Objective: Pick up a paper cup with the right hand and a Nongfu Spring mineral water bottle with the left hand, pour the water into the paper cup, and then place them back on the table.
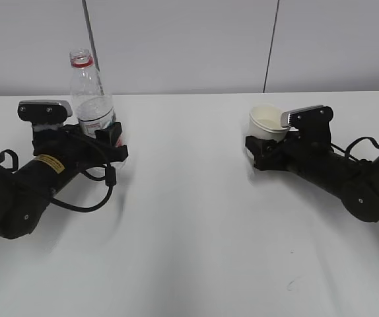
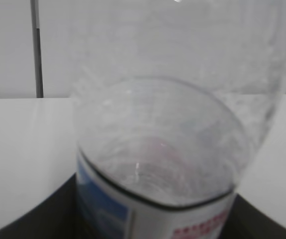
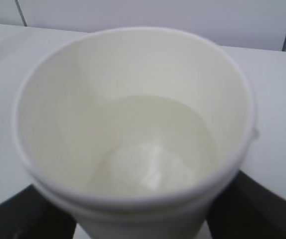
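- Bottle first: one Nongfu Spring mineral water bottle (image 1: 92, 92) stands upright at the far left of the table (image 1: 189, 218), capless, with a red ring round its neck and a red-and-white label low on its body.
- One left hand (image 1: 100, 140), the black gripper on the arm with the yellow sticker (image 1: 49, 164), sits around the lower part of that bottle; its jaws are closed against the labelled section, so it grips the bottle.
- From the left wrist view the bottle (image 2: 173, 139) fills the picture, its clear wall curving above the label edge, with dark gripper parts at both lower corners; whether water is left inside cannot be told.
- One black cable (image 1: 84, 206) hangs in a loop from the left arm's gripper to its forearm.
- To the right of the bottle, well apart from it, the bare middle of the table separates the two arms.
- One paper cup (image 1: 267, 124) stands upright to the right of the bottle, its open mouth facing up.
- One right hand (image 1: 263, 148), the black gripper with the silver-grey plate (image 1: 302, 114), has its jaws closed around the cup's side, holding it.
- From the right wrist view the cup (image 3: 133, 129) is seen from above, and a pool of clear water (image 3: 158, 144) lies in its bottom part, well under the rolled rim.
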